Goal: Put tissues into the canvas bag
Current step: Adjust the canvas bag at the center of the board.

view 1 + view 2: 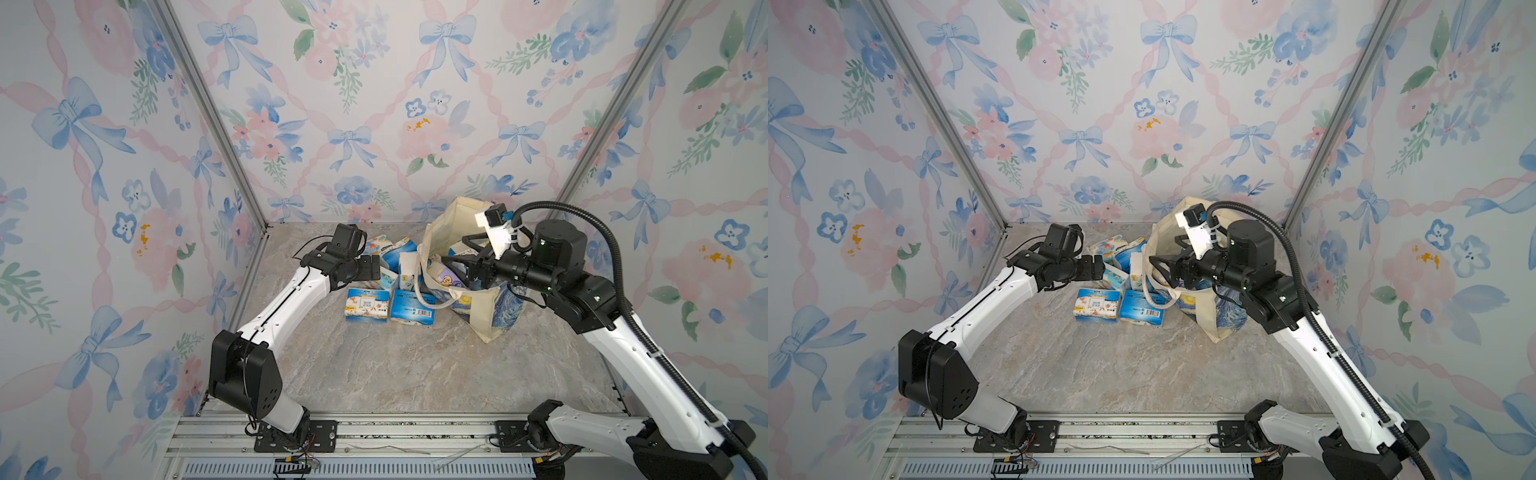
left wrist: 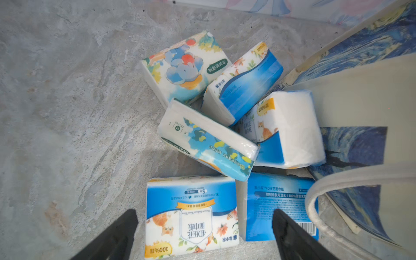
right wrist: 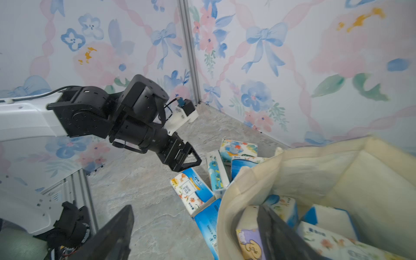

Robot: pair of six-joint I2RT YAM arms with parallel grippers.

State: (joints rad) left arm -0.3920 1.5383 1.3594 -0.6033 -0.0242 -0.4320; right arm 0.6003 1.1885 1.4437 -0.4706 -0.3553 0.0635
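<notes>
Several blue-and-white tissues lie in a loose heap on the table, with a cat-print pack (image 1: 368, 304) (image 2: 191, 216) and a blue-backed pack (image 1: 412, 309) (image 2: 270, 202) nearest the front. To their right stands the canvas bag (image 1: 494, 307) (image 1: 1225, 311) (image 2: 360, 101), mouth up, with a lavender pack (image 3: 249, 245) and other packs inside. My left gripper (image 1: 376, 267) (image 1: 1098, 266) (image 2: 203, 212) hangs open and empty above the cat-print pack. The right gripper (image 1: 455, 253) (image 1: 1163, 253) (image 3: 195, 208) is open and empty, held nearly level above the bag's mouth.
The marble tabletop (image 1: 395, 365) is bounded by floral walls on three sides, with aluminium posts (image 1: 216, 124) at the back corners. A metal rail (image 1: 395, 432) carrying both arm bases runs along the front. A bag handle (image 2: 315, 195) droops over the blue-backed pack.
</notes>
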